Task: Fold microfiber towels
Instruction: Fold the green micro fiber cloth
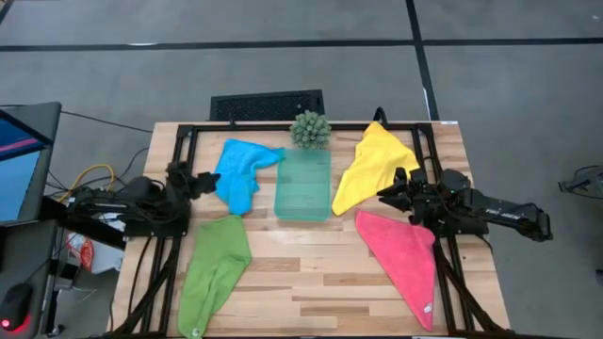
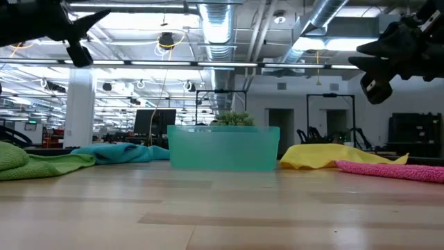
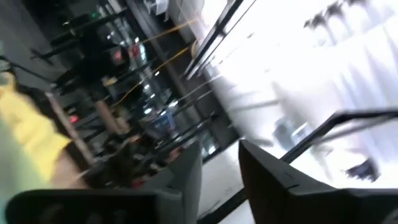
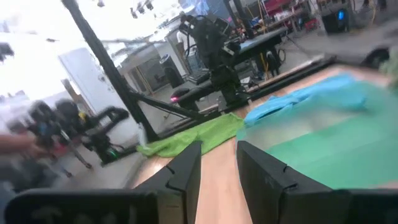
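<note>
Clearly, four soft, light towels [image 1: 234, 172] are spread on the tabletop [image 1: 311, 268]; a corner is best pinched. Both claws, left claw [image 1: 202, 178] and right claw [image 1: 388, 195], are seen partly open, empty.

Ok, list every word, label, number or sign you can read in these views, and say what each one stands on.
None can be read.
Pink towel: a small white tag at its near corner, too small to read.
Green towel: a small pale tag at its near end, too small to read.
Screen left of the table: colours only, no legible text.
Room behind the table in the low view: small lit signs, too blurred to read.
</note>
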Robot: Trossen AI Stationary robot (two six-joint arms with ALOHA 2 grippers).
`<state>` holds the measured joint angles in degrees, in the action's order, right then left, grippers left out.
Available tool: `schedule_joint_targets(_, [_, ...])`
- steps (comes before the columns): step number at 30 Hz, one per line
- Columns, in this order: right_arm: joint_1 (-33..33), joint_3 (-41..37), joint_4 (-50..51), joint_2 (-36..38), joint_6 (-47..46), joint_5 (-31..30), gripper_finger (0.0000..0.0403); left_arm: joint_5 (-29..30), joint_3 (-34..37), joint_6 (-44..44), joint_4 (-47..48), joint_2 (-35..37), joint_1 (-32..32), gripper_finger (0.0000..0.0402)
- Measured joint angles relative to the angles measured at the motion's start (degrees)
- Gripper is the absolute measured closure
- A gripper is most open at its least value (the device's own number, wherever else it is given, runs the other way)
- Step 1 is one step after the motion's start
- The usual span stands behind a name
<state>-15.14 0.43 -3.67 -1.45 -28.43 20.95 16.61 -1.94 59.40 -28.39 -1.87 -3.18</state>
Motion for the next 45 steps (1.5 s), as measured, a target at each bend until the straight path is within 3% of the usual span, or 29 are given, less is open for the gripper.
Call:
schedule_joint_targets(3, [0.0,0.0,-0.1,0.0,-9.9,0.0,0.0274,-3.5,-1.4,5.0,1.8,-0.1,0.0,0.0275])
schedule_joint_targets(7, [0.0,0.0,0.0,0.0,-19.3,0.0,0.0274,-11.5,-7.5,10.0,11.8,-3.9,-0.8,0.027])
schedule_joint_targets(12, [-0.1,0.0,0.0,0.0,-21.1,-0.4,0.0274,-16.8,-16.5,13.4,23.9,-12.6,-2.3,0.027])
schedule_joint_targets(20, [-0.1,0.0,0.0,0.0,-25.6,-0.5,0.0274,-30.0,-26.6,20.9,36.8,-27.0,-8.0,0.027])
schedule_joint_targets(27, [-0.1,0.0,0.1,0.0,-25.6,-0.7,0.0274,-31.3,-32.5,30.1,39.7,-38.5,-21.1,0.027])
schedule_joint_targets(35, [-0.1,0.0,0.4,0.0,-23.7,-0.7,0.0274,-25.2,-39.1,38.8,42.8,-51.3,-37.4,0.027])
schedule_joint_targets(45, [-0.1,0.0,0.4,0.0,-23.6,-0.7,0.0274,-24.9,-40.0,51.1,46.0,-65.6,-47.4,0.027])
